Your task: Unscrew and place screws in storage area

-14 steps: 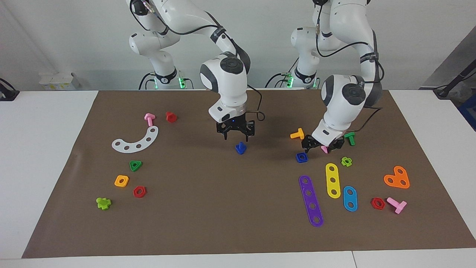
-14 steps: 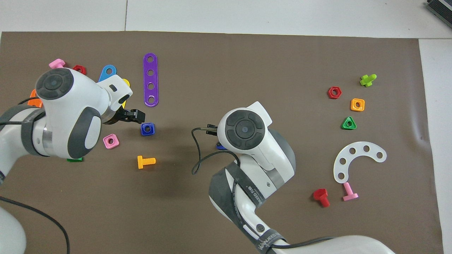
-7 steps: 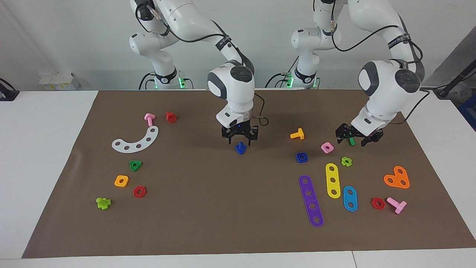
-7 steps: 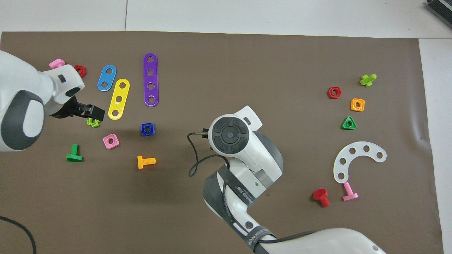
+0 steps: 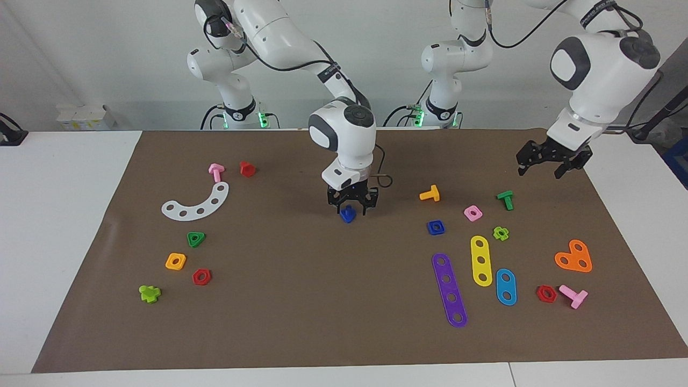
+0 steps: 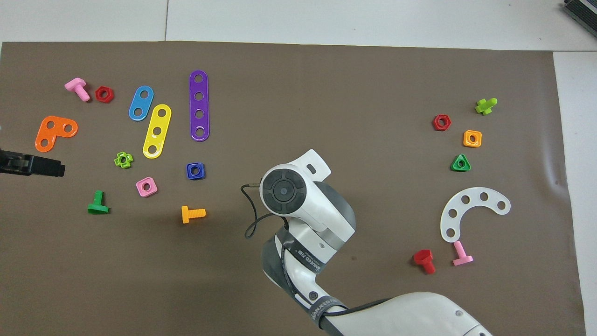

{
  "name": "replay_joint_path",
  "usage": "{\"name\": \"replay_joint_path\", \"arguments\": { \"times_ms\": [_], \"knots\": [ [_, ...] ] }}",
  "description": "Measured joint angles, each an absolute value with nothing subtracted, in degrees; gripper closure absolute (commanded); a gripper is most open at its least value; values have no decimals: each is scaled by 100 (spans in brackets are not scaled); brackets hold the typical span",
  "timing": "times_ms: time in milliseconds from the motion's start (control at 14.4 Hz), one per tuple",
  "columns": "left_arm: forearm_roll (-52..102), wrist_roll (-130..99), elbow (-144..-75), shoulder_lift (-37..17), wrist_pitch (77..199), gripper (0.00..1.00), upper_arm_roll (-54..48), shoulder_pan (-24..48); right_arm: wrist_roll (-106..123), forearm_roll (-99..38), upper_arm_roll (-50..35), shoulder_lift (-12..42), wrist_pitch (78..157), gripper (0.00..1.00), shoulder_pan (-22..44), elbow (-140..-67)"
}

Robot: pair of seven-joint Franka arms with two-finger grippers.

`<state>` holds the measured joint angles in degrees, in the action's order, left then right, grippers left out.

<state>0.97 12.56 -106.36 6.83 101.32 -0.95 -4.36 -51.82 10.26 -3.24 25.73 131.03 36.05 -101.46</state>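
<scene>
Brown mat [image 5: 301,301], right tool [image 5: 352,203] spread, apparently straddling blue screw [image 5: 348,214], left tool [image 5: 553,159] spread.

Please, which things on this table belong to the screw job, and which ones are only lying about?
Belong to the job: dark-blue screw, standing mid-mat; right claw, down over it; storage area, the mat beside the green triangular nut.
Just lying about: blue square nut; purple strip; yellow strip; orange bolt; left claw, open, waiting raised.

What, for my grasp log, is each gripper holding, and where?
Left gripper: nothing. Right gripper is down around the blue screw, at its stem; grip cannot be told.
</scene>
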Motion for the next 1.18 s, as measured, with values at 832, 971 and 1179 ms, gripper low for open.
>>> {"name": "replay_joint_path", "arguments": {
  "times_ms": [832, 971, 1179],
  "knots": [
    [64, 1057, -10482, 822, 9699, 0, -204, -423, -5207, 1029, -307, 2579, 13103, 100, 3617, -10149],
    [63, 1057, -10473, 822, 9698, 0, -204, -423, -5208, 1029, -297, 2529, 13102, 100, 3594, -10152],
    [62, 1057, -10462, 822, 9688, 0, -204, -423, -5184, 1042, -264, 2163, 13095, 100, 3278, -10347]
  ]
}}
